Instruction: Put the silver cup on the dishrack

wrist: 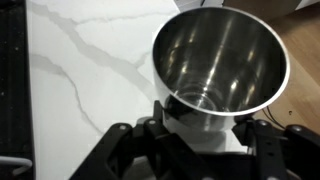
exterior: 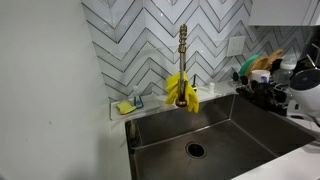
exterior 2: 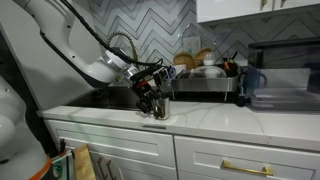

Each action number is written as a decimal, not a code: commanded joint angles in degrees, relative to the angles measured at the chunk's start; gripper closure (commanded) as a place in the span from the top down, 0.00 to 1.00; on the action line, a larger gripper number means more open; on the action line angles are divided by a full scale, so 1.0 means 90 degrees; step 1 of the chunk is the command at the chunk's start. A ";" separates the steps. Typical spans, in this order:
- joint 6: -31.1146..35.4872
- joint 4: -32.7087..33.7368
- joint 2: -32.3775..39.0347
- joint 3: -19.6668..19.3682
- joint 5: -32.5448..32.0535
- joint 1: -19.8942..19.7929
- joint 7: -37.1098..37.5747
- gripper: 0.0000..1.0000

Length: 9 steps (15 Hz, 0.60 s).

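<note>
**Cup held at the near counter edge, dishrack well apart**

Gripper (exterior 2: pixel 157 104) reaches down at the end of the arm (exterior 2: pixel 70 45), which comes in from the left in an exterior view, and it sits over the cup (exterior 2: pixel 162 109). The cup stands upright on the white marble counter (exterior 2: pixel 230 122), close to its near edge. Whether its base rests fully on the stone cannot be told.

From the wrist view the cup (wrist: pixel 220 60) is seen from above, mouth open, with nothing visible in it and the shiny inner wall catching the light. The black fingers (wrist: pixel 255 140) lie against its lower wall on both sides, so the gripper is closed around it, with no gap visible.

The dishrack (exterior 2: pixel 200 90) stands farther back and to the right of the cup, against the chevron tile wall, already loaded with dishes. A blue jug (exterior 2: pixel 251 80) is just right of it.

In an exterior view the steel sink (exterior: pixel 245 130) fills the foreground. A brass faucet (exterior: pixel 183 45) rises behind it with yellow gloves (exterior: pixel 182 90) draped over it. A small sponge tray (exterior: pixel 127 105) sits at the far left corner of the sink. The dishrack (exterior: pixel 262 92) shows at the right in this view.
</note>
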 commanded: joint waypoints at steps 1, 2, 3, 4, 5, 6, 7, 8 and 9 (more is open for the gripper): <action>0.0011 -0.0178 -0.0628 -0.0008 0.0721 0.0142 -0.0487 0.40; 0.0016 -0.0208 -0.0779 -0.0027 0.0978 0.0184 -0.0657 0.40; 0.0058 -0.0240 -0.0941 -0.0060 0.1256 0.0229 -0.0829 0.40; 0.0148 -0.0266 -0.1085 -0.0095 0.1481 0.0272 -0.0981 0.40; 0.0259 -0.0284 -0.1223 -0.0132 0.1693 0.0320 -0.1114 0.40; 0.0406 -0.0302 -0.1351 -0.0168 0.1883 0.0371 -0.1261 0.40; 0.0598 -0.0317 -0.1466 -0.0208 0.2057 0.0421 -0.1398 0.40; 0.0832 -0.0332 -0.1563 -0.0256 0.2247 0.0477 -0.1543 0.40; 0.1163 -0.0348 -0.1662 -0.0322 0.2474 0.0558 -0.1718 0.40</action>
